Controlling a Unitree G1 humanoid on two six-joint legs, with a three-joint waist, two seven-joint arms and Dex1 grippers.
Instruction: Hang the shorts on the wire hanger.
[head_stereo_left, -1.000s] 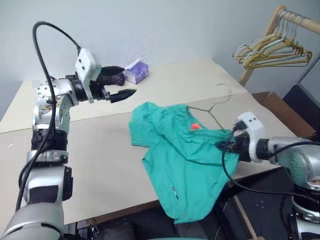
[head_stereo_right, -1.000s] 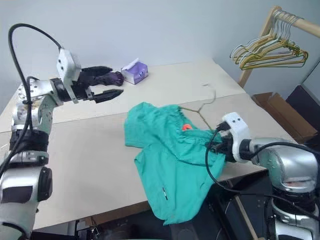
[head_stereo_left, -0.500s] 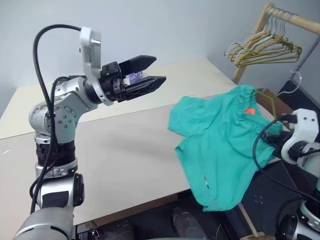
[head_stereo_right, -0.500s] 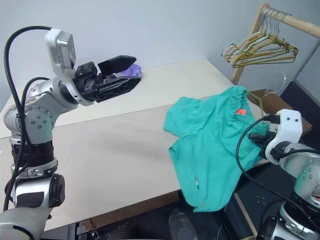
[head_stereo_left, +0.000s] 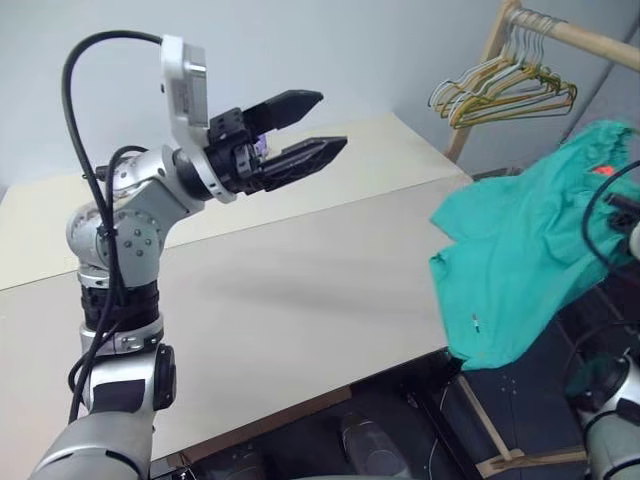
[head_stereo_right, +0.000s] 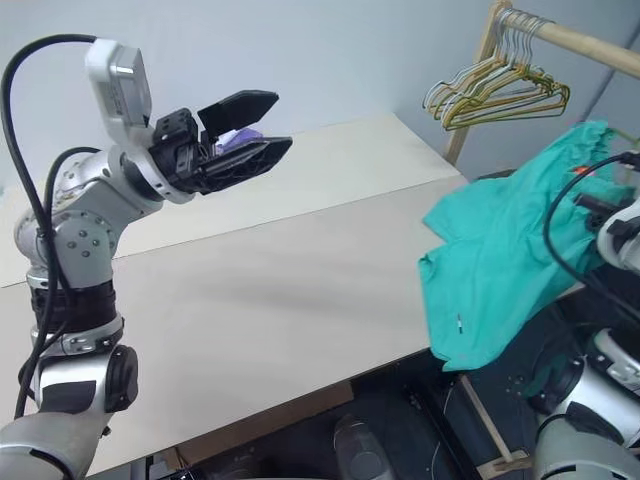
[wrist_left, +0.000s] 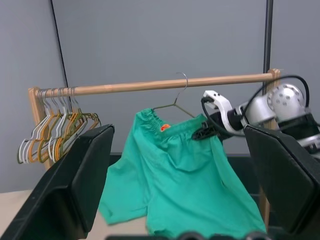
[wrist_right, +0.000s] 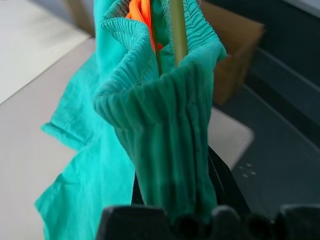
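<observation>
Two black fingers of the right gripper were clamped shut on the gathered waistband of the shorts, with the hanger's wire running up through that waistband between the folds. An orange tag showed just inside the waistband. From that grip the shorts hung lifted off the counter, beyond its right edge, one leg trailing down below the level of the counter top. In the left wrist view the hanger rose out of the waistband as a thin wire shoulder ending in a curved hook; the hook stood at the height of the wooden rail, but whether it touched the rail could not be told.

On the other side, the left gripper was held up in the air above the counter's far left part, its fingers spread wide apart and gripping nothing, pointing toward the right. A small purple thing showed just behind those fingers, near the counter's far edge.

Farther out, a bunch of pale yellow and white hangers hung close together at the end of the wooden rail, past the counter's far right corner and well apart from the shorts. A brown box stood on the floor beyond the counter's right edge.
</observation>
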